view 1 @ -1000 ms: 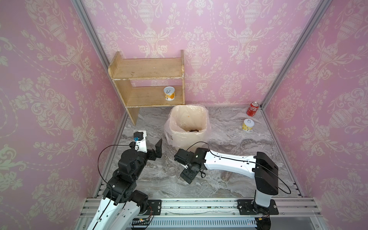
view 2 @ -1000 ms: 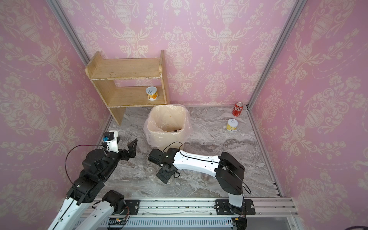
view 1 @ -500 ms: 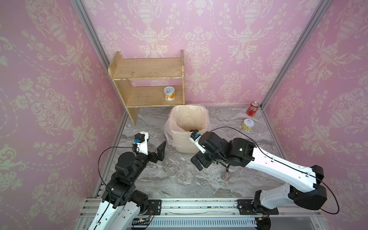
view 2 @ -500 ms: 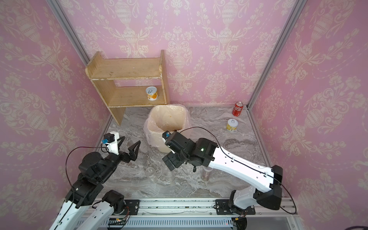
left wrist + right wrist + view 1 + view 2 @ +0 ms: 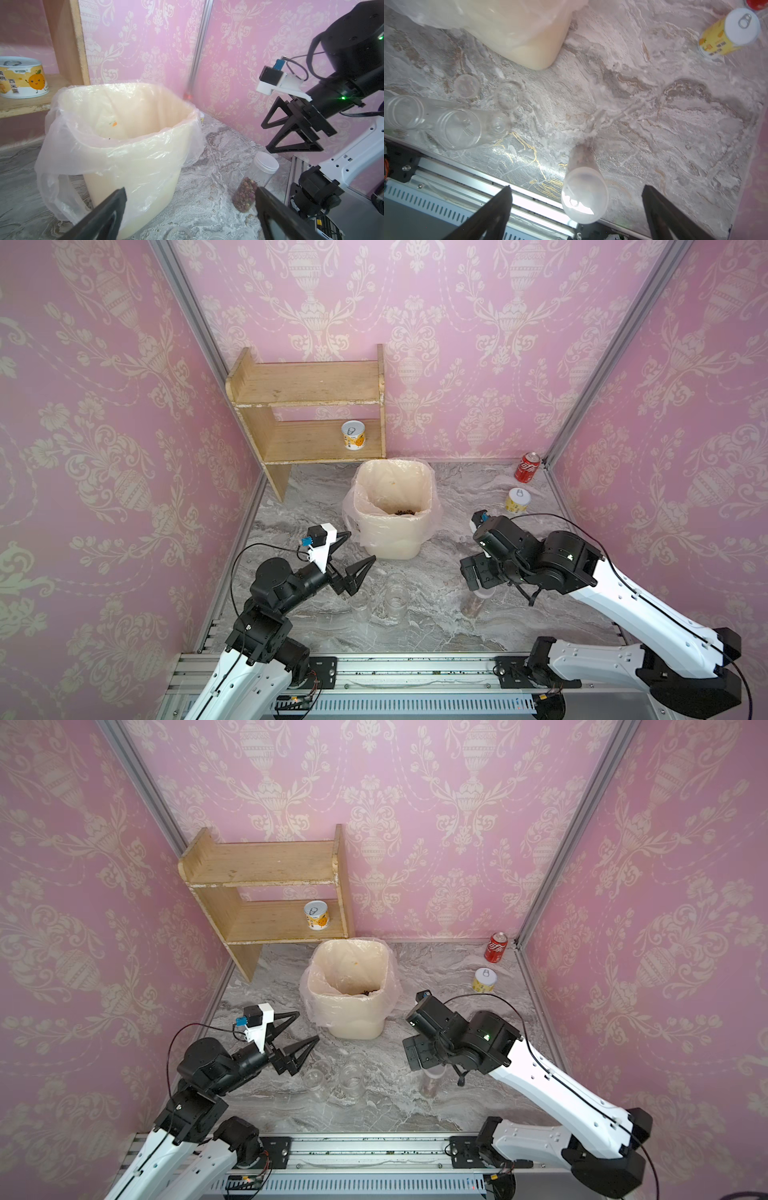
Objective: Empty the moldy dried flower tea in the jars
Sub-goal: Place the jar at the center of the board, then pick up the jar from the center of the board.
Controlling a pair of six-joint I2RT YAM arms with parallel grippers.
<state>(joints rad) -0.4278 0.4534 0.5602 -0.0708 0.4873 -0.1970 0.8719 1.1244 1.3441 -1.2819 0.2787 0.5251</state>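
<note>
Our right gripper [image 5: 576, 187] has swung away from the bin's front and now hangs with fingers spread wide, holding nothing, straight above the tall jar [image 5: 583, 187]. The jar's whitish lid sits between the fingertips but below them, untouched. The dried flower tea [image 5: 245, 193] fills the lower part of that jar. Our left gripper [image 5: 361, 545] has shifted only a little. Its fingers also stand wide apart and empty, and the short jars [image 5: 359, 605] are just beneath and short of their tips, open and empty, with their lids [image 5: 466, 86] lying beside them. Beyond both sets of fingers stands the lined bin [image 5: 390, 539], with a dark heap of tea [image 5: 403, 512] inside. Farther back we see a tin [image 5: 517, 499], the cola can [image 5: 527, 467] and the shelf [image 5: 307, 385] bearing a second tin [image 5: 353, 435].
</note>
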